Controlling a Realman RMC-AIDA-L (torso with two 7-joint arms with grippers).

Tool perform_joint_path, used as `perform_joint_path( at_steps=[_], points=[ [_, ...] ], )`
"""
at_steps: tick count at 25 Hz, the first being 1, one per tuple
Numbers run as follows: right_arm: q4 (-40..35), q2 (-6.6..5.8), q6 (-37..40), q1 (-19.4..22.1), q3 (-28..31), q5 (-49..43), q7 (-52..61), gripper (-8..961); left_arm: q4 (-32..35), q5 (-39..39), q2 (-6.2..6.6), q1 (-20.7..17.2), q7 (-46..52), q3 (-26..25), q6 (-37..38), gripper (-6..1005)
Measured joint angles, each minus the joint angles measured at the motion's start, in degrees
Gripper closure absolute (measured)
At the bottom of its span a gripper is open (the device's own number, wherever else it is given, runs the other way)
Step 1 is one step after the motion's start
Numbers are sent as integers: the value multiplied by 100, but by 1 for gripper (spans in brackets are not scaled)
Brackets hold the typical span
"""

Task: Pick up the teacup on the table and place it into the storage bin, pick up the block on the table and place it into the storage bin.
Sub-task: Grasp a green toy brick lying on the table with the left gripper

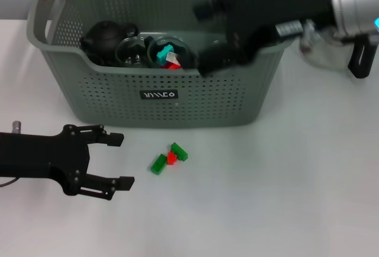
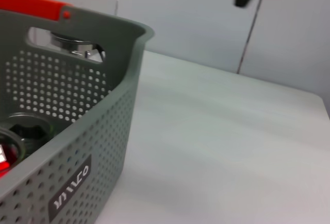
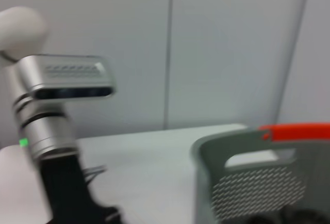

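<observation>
Just beside left gripper (image 1: 118, 161): block (image 1: 170, 157).

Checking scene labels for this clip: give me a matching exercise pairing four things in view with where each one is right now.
Things:
1. left gripper
2. right gripper
3. green and red blocks
4. black teapot

Places:
A. inside the storage bin, at its left end
B. on the table in front of the bin
C. over the bin's right part
D. low over the table, left of the blocks, fingers apart

Pairs: 1-D, 2-C, 3-B, 4-A
</observation>
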State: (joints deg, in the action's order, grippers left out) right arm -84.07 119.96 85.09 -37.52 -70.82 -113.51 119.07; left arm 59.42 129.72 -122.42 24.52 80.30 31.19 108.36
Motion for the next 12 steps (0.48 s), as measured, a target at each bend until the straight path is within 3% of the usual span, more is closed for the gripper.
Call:
perform_joint_path(
  at_steps=[7, 12],
  points=[
    [49, 8, 1193, 242, 255, 5, 126, 1, 28, 228, 50, 166, -380, 357, -280, 83],
    [280, 3, 1735, 255, 791, 64, 315, 1, 65, 619, 52, 316, -566, 855, -703, 83]
  ],
)
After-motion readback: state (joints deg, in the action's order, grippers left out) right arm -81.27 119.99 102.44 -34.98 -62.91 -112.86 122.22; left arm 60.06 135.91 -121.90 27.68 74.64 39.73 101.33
